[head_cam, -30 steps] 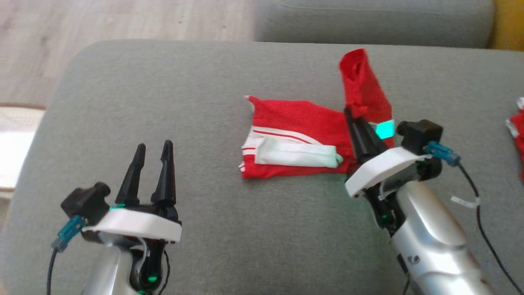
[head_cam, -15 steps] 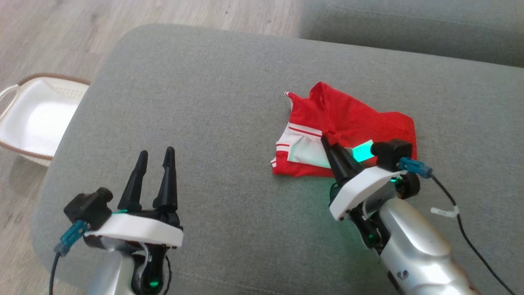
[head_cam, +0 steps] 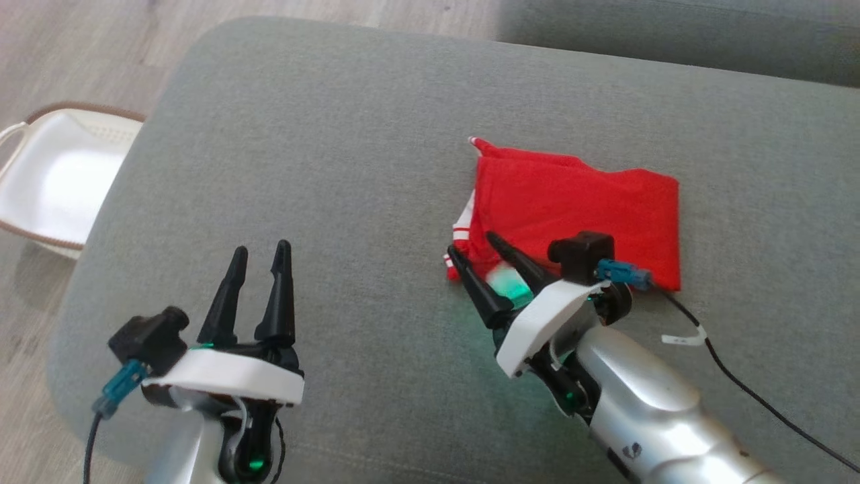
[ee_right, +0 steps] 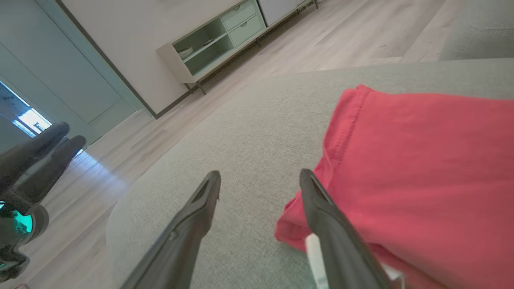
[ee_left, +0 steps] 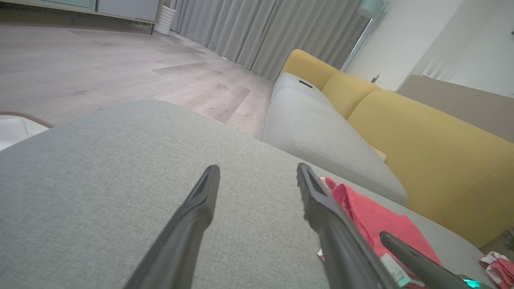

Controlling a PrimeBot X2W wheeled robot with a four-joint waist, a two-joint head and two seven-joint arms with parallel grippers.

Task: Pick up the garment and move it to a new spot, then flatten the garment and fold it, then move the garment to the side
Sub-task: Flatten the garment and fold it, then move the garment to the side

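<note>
Garment: red, folded to a rough rectangle, lying flat on the grey cushion, right of centre in the head view. White-striped trim peeks out at its near left corner. Right gripper is at that corner, fingers spread, nothing pinched between them. In its wrist view one finger lies over the cloth's edge and the other over bare cushion; can't tell whether the finger touches the cloth. Left gripper is well apart from the garment, over bare cushion at lower left, fingers likewise spread and empty. White basket sits on the wood floor just off the cushion's left edge. Left wrist view: grey sofa seat with yellow back beyond the cushion, grey curtains behind, and a second bit of red-and-white cloth at the lower right corner. Right wrist view: pale low cabinet against the far wall.
</note>
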